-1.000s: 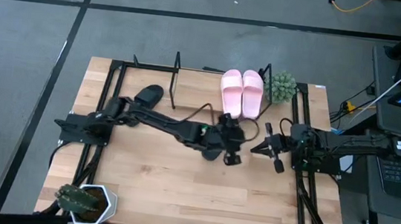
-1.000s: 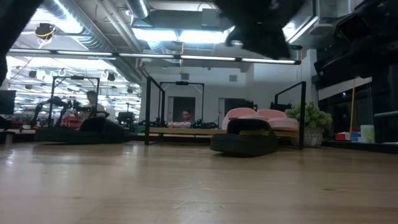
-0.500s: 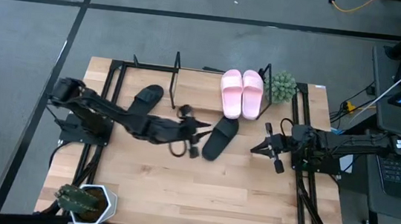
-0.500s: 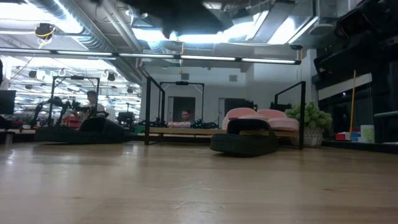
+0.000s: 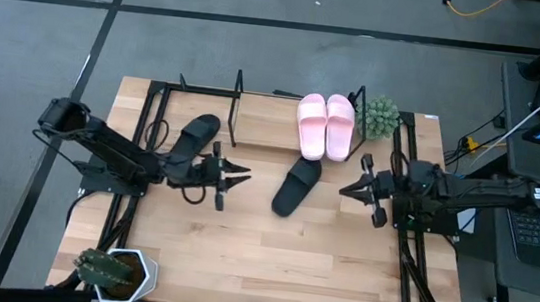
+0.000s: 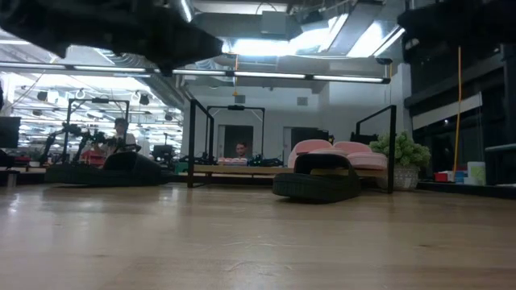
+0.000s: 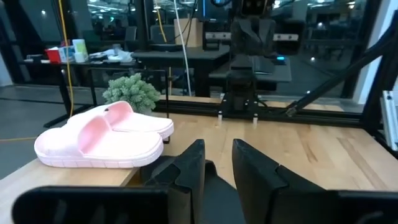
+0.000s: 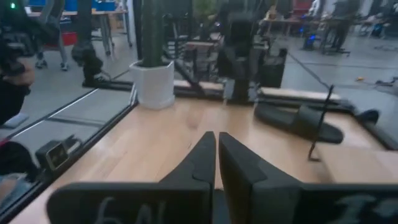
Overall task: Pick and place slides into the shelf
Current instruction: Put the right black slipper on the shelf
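Holding two pink slides (image 5: pixel 325 125), the shelf (image 5: pixel 235 117) faces left gripper (image 5: pixel 235 179) parted, right gripper (image 5: pixel 349 191) together

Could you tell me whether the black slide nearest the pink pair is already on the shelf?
Not on it. The black slide lies flat on the tabletop, just in front of the shelf, where the pink slides sit.

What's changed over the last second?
The left gripper pulled back leftward, empty, from high above the black slide beside the shelf. The right gripper rose, shut. The pink slides on the shelf and the other black slide stayed put.
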You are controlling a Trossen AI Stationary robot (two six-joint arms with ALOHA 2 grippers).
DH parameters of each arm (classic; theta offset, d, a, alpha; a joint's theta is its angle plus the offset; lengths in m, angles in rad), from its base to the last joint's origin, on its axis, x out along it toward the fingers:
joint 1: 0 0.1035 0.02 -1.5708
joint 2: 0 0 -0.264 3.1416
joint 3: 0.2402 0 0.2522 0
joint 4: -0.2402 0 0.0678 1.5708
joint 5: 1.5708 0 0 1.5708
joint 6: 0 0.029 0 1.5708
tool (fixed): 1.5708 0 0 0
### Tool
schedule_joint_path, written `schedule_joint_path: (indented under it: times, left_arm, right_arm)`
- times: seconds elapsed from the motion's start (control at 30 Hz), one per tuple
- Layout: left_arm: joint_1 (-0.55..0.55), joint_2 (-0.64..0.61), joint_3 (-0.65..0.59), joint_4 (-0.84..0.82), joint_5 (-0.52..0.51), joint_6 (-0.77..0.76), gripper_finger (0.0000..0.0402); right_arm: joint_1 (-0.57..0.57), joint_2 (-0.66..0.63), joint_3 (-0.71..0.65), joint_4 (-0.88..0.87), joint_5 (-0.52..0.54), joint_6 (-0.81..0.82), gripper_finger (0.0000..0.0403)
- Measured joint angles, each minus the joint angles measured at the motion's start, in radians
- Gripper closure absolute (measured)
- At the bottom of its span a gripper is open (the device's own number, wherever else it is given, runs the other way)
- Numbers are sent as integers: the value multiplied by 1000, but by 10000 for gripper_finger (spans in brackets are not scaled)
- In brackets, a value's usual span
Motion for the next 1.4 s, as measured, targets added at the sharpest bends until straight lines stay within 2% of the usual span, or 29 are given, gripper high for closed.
schedule_joint_path:
  times: [0.23,0.47,0.6,0.9,1.0,1.17,1.27,1.4]
  left_arm:
    - [-10,-50,-65,3,2,0,328]
    - [-8,-49,-71,-49,2,37,328]
    - [-8,-49,-71,-47,2,51,328]
    - [-8,-49,-71,-49,2,51,328]
    - [-8,-49,-71,-49,2,51,328]
    - [-8,-49,-71,-49,1,51,328]
    - [-8,-49,-71,-49,1,51,328]
    - [-8,-49,-71,-49,1,51,328]
  right_arm:
    - [0,87,70,-1,23,3,380]
    - [0,256,73,45,168,27,380]
    - [0,337,73,121,188,-24,380]
    - [0,357,120,101,188,-44,380]
    - [0,373,180,31,188,-60,380]
    - [14,443,328,-210,195,-22,387]
    - [51,490,423,-330,238,-21,397]
    - [110,547,526,-411,307,-20,392]
